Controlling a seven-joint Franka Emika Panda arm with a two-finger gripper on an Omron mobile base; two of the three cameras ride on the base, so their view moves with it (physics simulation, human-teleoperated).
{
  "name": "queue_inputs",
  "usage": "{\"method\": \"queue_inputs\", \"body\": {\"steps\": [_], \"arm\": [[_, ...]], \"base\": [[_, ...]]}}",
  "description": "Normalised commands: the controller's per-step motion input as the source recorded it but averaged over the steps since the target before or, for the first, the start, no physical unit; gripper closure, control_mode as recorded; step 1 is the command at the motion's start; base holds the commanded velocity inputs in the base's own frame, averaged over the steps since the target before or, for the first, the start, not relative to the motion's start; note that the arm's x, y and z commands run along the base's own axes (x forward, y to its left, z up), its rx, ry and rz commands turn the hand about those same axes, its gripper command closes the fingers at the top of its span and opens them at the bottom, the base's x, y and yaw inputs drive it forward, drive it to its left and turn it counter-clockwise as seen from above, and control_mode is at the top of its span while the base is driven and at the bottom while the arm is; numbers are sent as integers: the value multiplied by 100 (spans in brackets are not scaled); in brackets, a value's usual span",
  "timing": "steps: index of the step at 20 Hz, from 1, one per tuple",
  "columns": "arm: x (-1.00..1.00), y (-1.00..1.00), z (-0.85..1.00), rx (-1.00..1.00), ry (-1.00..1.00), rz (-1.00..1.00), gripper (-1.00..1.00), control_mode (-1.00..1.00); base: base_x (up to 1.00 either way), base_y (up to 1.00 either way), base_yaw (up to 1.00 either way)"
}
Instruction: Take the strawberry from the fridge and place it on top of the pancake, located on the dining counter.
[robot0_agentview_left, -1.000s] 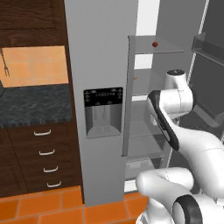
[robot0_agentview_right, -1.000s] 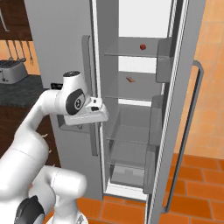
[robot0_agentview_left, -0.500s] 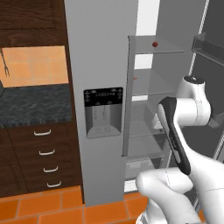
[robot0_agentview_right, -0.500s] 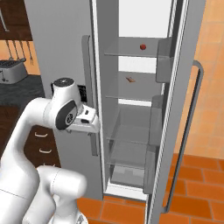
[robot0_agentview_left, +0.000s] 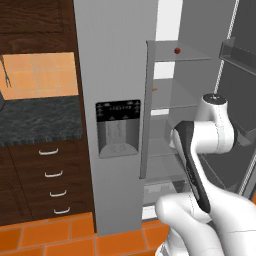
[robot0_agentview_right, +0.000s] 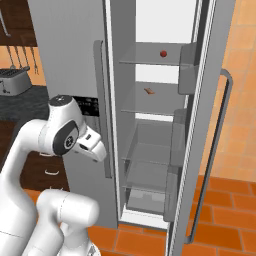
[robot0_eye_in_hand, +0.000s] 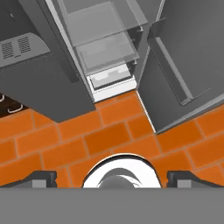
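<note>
Here the fridge (robot0_agentview_right: 150, 125) stands with its right door swung wide, glass shelves exposed. The strawberry (robot0_agentview_right: 163, 53) rests alone on the top shelf, toward the 1 o'clock corner of the compartment as seen from the right base view; the same berry (robot0_agentview_left: 177, 50) shows at 1 o'clock in the left base view. One shelf lower lies a small flat orange-brown item (robot0_agentview_right: 150, 91), not wanted for the task.

The arm is folded low in front of the opening, its wrist turned so the claw (robot0_eye_in_hand: 111, 178) faces the orange floor tiles (robot0_eye_in_hand: 105, 135). The two fingertips (robot0_eye_in_hand: 41, 178) stand far apart, wide and empty. This posture probably clears the open door while the arm gets ready to reach.

The berry is untouched and well above the hand; the fetch is barely begun. Next, the hand must likely rise and tip toward the top shelf.
</note>
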Motion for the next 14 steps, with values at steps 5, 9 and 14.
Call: {"method": "queue_inputs", "body": {"steps": [5,9,14], "arm": [[0,0,0,0,1,-3,-100,-100],[0,0,0,0,0,0,-100,-100],[0,0,0,0,0,0,-100,100]], "base": [[0,0,0],[0,0,0],[1,0,1]]}}
